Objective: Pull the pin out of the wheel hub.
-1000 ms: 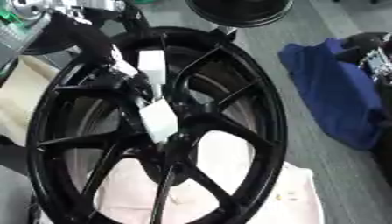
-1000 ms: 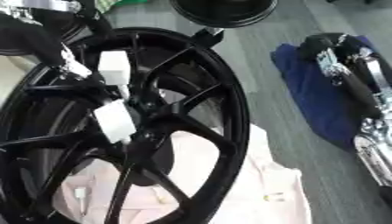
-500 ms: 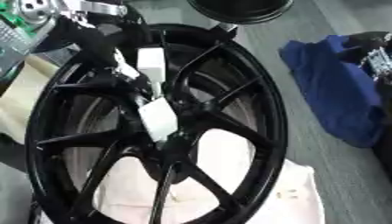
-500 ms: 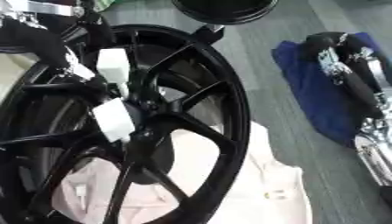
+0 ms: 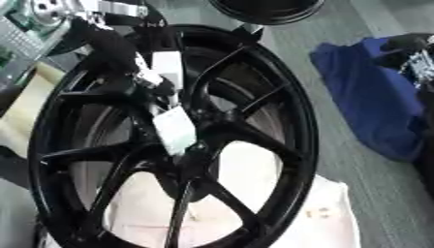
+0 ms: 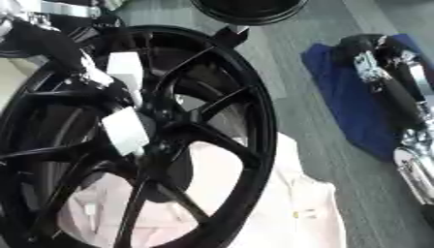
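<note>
A large black spoked wheel (image 5: 292, 121) lies over a pale pink cloth (image 5: 246, 169). Its hub (image 5: 199, 145) sits near the middle of the left eye view. My left arm comes in from the upper left, and the left hand (image 5: 140, 80) rests low over the spokes to the upper left of the hub. Two white blocks show, one (image 5: 167, 65) by the hand and one (image 5: 176, 131) at the hub's centre. I cannot make out the pin itself. My right hand (image 6: 363, 47) lies far right on a blue cloth (image 6: 339, 97), away from the wheel.
A second black round part (image 5: 267, 9) sits just beyond the wheel's far rim. Silver and green machinery (image 5: 25, 34) stands at the upper left. Grey floor (image 5: 339, 160) shows between the wheel and the blue cloth.
</note>
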### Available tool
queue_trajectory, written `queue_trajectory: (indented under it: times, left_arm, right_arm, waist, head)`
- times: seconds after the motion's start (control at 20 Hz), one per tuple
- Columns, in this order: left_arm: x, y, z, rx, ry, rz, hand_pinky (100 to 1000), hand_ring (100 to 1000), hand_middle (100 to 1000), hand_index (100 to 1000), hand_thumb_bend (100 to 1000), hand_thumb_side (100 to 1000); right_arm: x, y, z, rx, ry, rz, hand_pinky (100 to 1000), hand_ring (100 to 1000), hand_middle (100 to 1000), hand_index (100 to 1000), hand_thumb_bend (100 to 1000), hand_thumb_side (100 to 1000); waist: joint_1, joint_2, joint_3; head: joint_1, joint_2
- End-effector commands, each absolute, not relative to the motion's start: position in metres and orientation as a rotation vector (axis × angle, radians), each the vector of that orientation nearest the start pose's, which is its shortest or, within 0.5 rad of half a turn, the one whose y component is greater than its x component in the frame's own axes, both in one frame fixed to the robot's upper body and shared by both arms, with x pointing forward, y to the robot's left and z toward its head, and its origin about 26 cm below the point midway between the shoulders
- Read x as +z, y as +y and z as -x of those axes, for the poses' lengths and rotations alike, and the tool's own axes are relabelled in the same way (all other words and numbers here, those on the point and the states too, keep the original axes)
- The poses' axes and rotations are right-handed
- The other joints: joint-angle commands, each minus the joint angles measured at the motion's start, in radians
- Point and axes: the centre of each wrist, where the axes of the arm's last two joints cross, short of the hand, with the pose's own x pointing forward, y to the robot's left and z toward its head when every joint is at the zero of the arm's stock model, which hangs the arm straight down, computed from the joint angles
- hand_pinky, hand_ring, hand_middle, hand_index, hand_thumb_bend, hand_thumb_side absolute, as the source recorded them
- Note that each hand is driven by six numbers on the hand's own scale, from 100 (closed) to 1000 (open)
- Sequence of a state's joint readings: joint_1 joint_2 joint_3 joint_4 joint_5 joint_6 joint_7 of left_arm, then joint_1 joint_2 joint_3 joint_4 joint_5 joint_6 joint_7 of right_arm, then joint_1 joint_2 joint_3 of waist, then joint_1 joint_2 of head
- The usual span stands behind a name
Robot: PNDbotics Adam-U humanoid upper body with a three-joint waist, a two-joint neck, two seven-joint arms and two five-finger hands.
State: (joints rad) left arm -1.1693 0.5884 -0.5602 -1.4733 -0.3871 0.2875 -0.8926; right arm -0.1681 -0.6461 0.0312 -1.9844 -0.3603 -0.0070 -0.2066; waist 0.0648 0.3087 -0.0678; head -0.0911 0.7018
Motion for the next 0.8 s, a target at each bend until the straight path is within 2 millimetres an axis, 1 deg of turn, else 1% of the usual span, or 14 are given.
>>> queue_trajectory:
  times: [0.05,0.15,0.3,0.6,0.8]
  left_arm:
    - [0.3463,0.1412,-0.3913,-1.855,-1.305,-0.488,928,714,622,805,652,472]
    - [0.3451,0.1413,-0.3919,-1.855,-1.299,-0.494,921,698,607,793,650,465]
    - [0.3428,0.1421,-0.3933,-1.857,-1.289,-0.503,906,662,587,777,616,443]
    - [0.3396,0.1423,-0.3956,-1.866,-1.280,-0.505,890,622,563,750,530,391]
    - [0.3414,0.1424,-0.3943,-1.866,-1.287,-0.511,880,612,552,736,507,376]
  right_arm:
    - [0.2006,-0.3117,-0.2834,0.258,-2.132,0.144,820,669,648,683,111,525]
    - [0.2007,-0.3119,-0.2834,0.257,-2.134,0.145,821,669,648,683,110,525]
    - [0.2005,-0.3120,-0.2833,0.254,-2.133,0.146,821,669,648,683,110,526]
    - [0.2010,-0.3118,-0.2835,0.249,-2.135,0.145,822,670,648,683,110,526]
    - [0.2008,-0.3121,-0.2834,0.245,-2.133,0.146,822,670,648,683,110,526]
  waist:
    - [-0.004,-0.022,-0.003]
    - [-0.004,-0.021,-0.003]
    - [-0.003,-0.021,-0.003]
    - [0.000,-0.021,-0.003]
    - [0.001,-0.022,0.000]
  head:
    - [0.001,0.001]
    - [0.001,0.000]
    - [0.000,0.000]
    - [0.000,-0.001]
    - [-0.001,0.000]
